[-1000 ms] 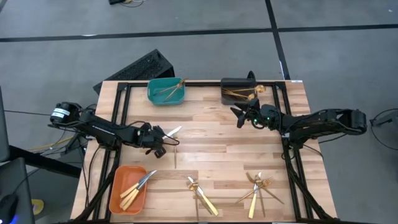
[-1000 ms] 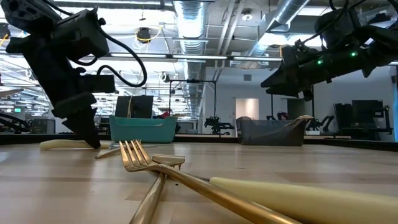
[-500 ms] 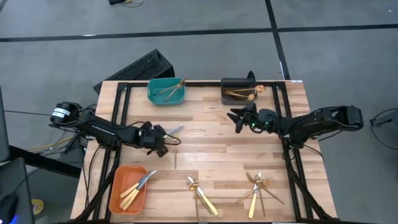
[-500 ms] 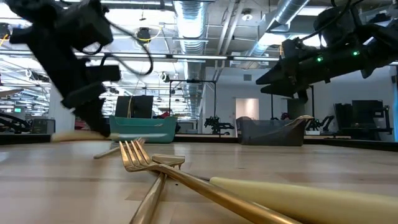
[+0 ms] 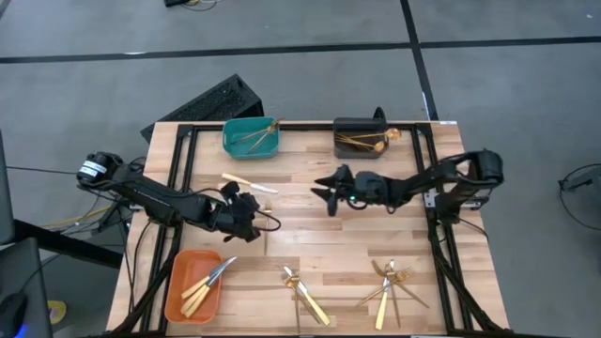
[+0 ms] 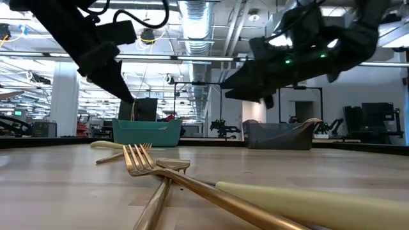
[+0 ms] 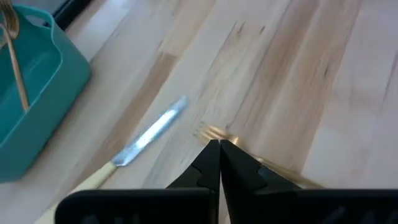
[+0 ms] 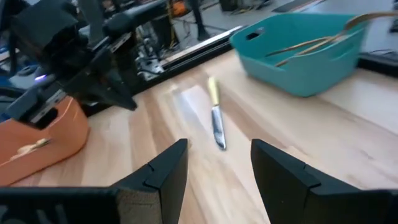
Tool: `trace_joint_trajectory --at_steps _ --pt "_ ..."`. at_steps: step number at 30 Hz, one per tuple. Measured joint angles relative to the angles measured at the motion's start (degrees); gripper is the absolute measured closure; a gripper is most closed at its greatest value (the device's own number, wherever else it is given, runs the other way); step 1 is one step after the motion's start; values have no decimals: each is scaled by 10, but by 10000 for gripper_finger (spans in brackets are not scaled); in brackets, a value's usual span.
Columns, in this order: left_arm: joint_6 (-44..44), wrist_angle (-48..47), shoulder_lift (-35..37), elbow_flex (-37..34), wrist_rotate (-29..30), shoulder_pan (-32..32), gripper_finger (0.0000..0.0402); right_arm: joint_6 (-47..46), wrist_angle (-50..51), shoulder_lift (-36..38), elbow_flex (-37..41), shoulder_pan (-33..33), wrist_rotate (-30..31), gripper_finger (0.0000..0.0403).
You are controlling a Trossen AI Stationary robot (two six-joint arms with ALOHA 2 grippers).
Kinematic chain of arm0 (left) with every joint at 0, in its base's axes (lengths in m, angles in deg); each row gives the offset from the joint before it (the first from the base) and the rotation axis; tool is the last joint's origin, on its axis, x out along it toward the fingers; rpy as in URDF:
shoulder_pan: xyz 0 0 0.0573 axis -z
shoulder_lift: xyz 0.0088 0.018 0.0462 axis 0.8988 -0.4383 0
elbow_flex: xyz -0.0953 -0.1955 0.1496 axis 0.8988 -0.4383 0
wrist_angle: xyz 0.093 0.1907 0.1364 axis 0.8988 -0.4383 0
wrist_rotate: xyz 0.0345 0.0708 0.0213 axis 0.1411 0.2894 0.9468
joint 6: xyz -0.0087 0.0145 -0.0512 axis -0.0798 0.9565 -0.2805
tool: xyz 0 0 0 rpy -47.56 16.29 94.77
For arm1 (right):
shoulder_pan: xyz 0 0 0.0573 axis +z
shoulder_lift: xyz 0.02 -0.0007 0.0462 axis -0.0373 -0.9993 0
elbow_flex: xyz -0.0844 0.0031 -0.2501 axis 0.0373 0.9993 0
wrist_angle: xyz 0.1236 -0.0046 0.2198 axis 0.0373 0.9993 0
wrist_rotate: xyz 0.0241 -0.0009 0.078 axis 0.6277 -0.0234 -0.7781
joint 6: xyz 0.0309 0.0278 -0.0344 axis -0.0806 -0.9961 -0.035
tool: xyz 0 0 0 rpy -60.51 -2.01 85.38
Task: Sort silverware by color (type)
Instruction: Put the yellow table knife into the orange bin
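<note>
Wooden bench (image 5: 329, 235), bins along its edges. Left gripper (image 5: 252, 218), fingers pressed together over a gold fork (image 7: 214, 133). Right gripper (image 5: 329, 199) hangs spread near the knife (image 5: 249, 183). Slim, stiff, slippery silverware; probably best pinched mid-handle.

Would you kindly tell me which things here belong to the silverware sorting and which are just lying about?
Part of the job:
- loose knife
- fork under the shut left pincer
- cutlery piles
- teal bin, dark bin, orange bin
- open right pincer

Just lying about:
- black box behind the table
</note>
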Motion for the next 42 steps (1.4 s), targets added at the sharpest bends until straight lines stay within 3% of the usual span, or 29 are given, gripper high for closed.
trace_joint_trajectory --at_steps 5,8,20,23,32,42 --pt "41 -17 0 -25 38 -29 391 6 6 -39 -38 -1 -34 203" --pt "97 -28 0 -30 26 -77 372 9 21 -43 -48 -1 -41 203" --pt "440 7 0 -27 -223 -307 273 31 75 -14 -58 -8 -46 203" --pt "508 7 0 -26 -239 -340 272 31 88 -14 -58 -14 -48 203" --pt "510 7 -9 -26 -233 -416 292 31 85 -14 -58 -20 -57 203" --pt "518 59 -108 -26 -248 -418 317 38 93 -14 -58 -19 -59 203"
